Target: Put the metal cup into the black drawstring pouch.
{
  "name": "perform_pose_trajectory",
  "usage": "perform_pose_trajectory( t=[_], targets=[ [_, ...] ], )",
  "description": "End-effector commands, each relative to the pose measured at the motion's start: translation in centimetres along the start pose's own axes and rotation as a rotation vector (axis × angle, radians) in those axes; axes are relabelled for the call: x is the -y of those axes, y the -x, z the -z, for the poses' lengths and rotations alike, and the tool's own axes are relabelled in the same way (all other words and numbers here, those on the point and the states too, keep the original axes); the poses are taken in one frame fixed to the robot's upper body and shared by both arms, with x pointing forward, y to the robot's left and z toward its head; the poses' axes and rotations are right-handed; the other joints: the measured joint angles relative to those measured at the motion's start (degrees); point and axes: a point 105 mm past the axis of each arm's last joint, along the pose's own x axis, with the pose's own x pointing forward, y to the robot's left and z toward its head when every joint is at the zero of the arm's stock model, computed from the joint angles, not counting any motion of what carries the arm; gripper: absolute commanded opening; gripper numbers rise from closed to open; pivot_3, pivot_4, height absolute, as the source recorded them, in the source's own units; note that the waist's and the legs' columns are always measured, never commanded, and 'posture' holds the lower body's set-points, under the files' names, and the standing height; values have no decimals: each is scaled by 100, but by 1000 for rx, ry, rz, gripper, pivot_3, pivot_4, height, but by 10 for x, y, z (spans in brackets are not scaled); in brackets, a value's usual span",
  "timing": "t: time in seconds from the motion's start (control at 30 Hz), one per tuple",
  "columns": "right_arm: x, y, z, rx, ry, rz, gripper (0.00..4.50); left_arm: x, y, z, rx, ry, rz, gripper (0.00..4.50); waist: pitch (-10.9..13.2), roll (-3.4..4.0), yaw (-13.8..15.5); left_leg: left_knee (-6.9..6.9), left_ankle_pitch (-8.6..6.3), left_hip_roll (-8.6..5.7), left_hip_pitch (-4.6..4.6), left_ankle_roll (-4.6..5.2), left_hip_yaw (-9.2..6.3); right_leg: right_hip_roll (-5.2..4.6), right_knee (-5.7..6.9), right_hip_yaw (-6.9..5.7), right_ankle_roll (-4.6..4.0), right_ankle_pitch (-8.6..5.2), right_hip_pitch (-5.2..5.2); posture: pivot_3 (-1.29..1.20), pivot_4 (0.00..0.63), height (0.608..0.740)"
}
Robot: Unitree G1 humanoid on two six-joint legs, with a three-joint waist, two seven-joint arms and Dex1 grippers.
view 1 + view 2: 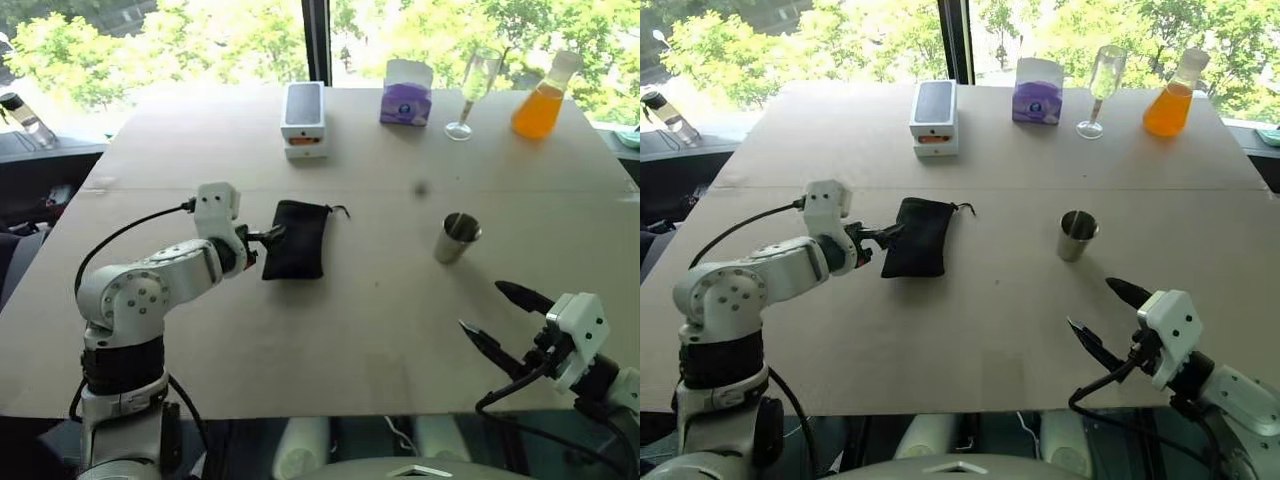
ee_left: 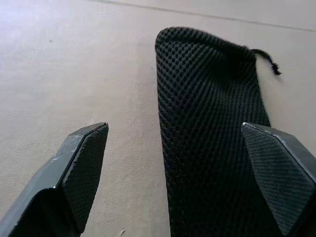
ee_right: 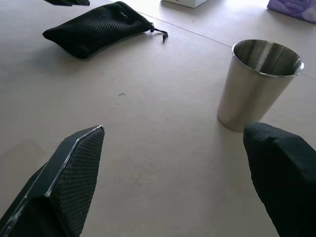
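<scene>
Left gripper (image 1: pixel 272 238) spread wide at the near-left end of the black drawstring pouch (image 1: pixel 298 238), which lies flat and empty mid-tabletop; right gripper (image 1: pixel 505 318) also spread, near the front edge. Nothing grasped yet. Metal cup (image 1: pixel 458 238) stands upright, shiny, right of centre, well apart from the pouch.

Tan table (image 1: pixel 350 330); sunlit window (image 1: pixel 200 40), green trees.

Bare worktop (image 1: pixel 350 330) lies open between the metal cup (image 1: pixel 458 238) and the black drawstring pouch (image 1: pixel 298 238) at centre frame; box (image 1: pixel 303 120), tissues (image 1: pixel 406 93), glass (image 1: pixel 474 92) and bottle (image 1: pixel 542 97) line the top edge.
</scene>
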Motion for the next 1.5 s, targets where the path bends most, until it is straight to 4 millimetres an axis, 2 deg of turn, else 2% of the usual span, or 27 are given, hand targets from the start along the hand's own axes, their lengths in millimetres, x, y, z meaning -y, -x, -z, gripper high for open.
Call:
perform_pose_trajectory(
  t=[0.03, 0.17, 0.3, 0.4, 0.47, 0.53, 0.57, 0.7, 0.83, 0.9, 0.97, 1.1, 1.17, 1.33, 1.37, 1.4, 1.43, 1.5],
  targets=[
    [-1, 1, -13, 47, 20, 29, 4500, 7, -14, 5, -79, -21, 28, 3670, 0, 0, 3, 0, 1, -1, 0, -1, 0, 2, 0, 0, 0, 0, 0, 0, 150, 740],
    [-2, 2, -15, 51, 17, 48, 4500, 14, -19, 6, -103, -83, 56, 1867, -1, 1, 16, 0, 2, 0, 1, -4, 0, -1, 3, -1, 1, 0, 0, 0, 150, 740],
    [-6, 2, -16, 51, 14, 51, 4500, 11, -23, 5, -105, -109, 65, 62, -1, 1, 15, 0, 2, 0, 2, -4, 0, -2, 4, 0, 1, 0, 1, 0, 150, 740],
    [-7, 2, -15, 50, 12, 54, 4500, 4, -23, -2, -82, -116, 60, 62, -2, 2, 16, 0, 3, 1, 3, -4, 0, -2, 5, -1, 1, -1, 1, 0, 150, 740],
    [-7, 1, -14, 50, 11, 55, 4500, -3, -20, -18, 9, -181, 35, 62, -1, 1, 7, 2, 3, 1, 4, -5, 0, -3, 9, -1, 1, -1, 1, 0, 150, 740],
    [-7, 1, -14, 51, 9, 57, 4500, -12, -11, -46, 187, -363, -48, 62, 1, -1, -1, 2, 3, 2, 5, -6, 0, -3, 13, 0, 0, -1, -2, 0, 150, 740],
    [-6, 0, -14, 52, 8, 58, 4500, -15, -4, -59, 286, -508, -100, 62, 3, -3, -17, 2, 3, 3, 5, -6, 2, -3, 15, 2, -2, -1, -4, 0, 150, 740],
    [-6, -1, -13, 53, 5, 54, 4500, -5, 18, -82, 566, -981, -176, 62, 4, -3, 4, -4, 3, 6, 1, -8, 13, -6, 14, 12, -15, -7, -17, 0, 150, 740],
    [-5, -5, -12, 58, 1, 42, 4500, 0, 34, -81, 754, -1426, -213, 62, 4, -4, 42, -5, 0, 3, -10, -3, 9, -26, -2, 4, -28, -13, -16, 0, 150, 740],
    [-5, -7, -11, 61, -1, 33, 4500, 8, 38, -69, 845, -1734, -154, 62, 5, -4, 39, -6, -2, 4, -11, -1, 8, -46, -5, 4, -28, -13, -16, 0, 150, 740],
    [-5, -9, -10, 63, -3, 27, 4500, 5, 36, -52, 864, -1867, -69, 62, 5, 3, 37, -17, -3, 3, -9, 1, 8, -58, -6, -1, -29, -13, -18, 0, 150, 740],
    [-5, -10, -10, 67, -4, 25, 4500, 0, 32, -18, 829, -1918, 134, 62, 5, 8, 33, -22, -9, 2, -11, 13, 14, -63, -8, -12, -27, -13, -20, 0, 150, 740],
    [-5, -10, -9, 63, -6, 27, 4500, -6, 32, -3, 754, -1934, 225, 62, 7, 5, 21, -22, -10, 2, -14, 16, 19, -55, -9, -13, -10, -4, -21, 0, 150, 740],
    [-4, -8, -6, 51, -17, 33, 4500, -24, 39, 5, 640, -1838, 279, 62, 7, 5, 1, -22, -10, 4, -15, 17, 21, -34, -8, -16, 1, -1, -21, 0, 150, 740],
    [-4, -8, -5, 52, -16, 28, 4500, -28, 43, 14, 579, -1786, 340, 442, 8, 6, 1, -22, -10, 5, -13, 17, 20, -32, -8, -16, 2, -1, -21, 0, 150, 740],
    [-4, -8, -5, 52, -15, 25, 4500, -30, 46, 21, 539, -1748, 386, 554, 7, 5, -8, -22, -10, 5, -13, 17, 20, -31, -7, -16, 3, -2, -21, 0, 150, 740],
    [-4, -8, -6, 55, -12, 11, 4500, -30, 52, 28, 507, -1674, 444, 869, 8, 6, -13, -21, -10, 7, -11, 17, 22, -30, -7, -14, 3, -2, -21, 0, 150, 740],
    [-5, -8, -7, 58, -8, -14, 4500, -25, 62, 26, 518, -1520, 467, 1477, 9, 7, -51, -21, -11, 8, -9, 17, 26, -29, -8, -10, 3, -2, -22, 0, 150, 740]
  ],
)
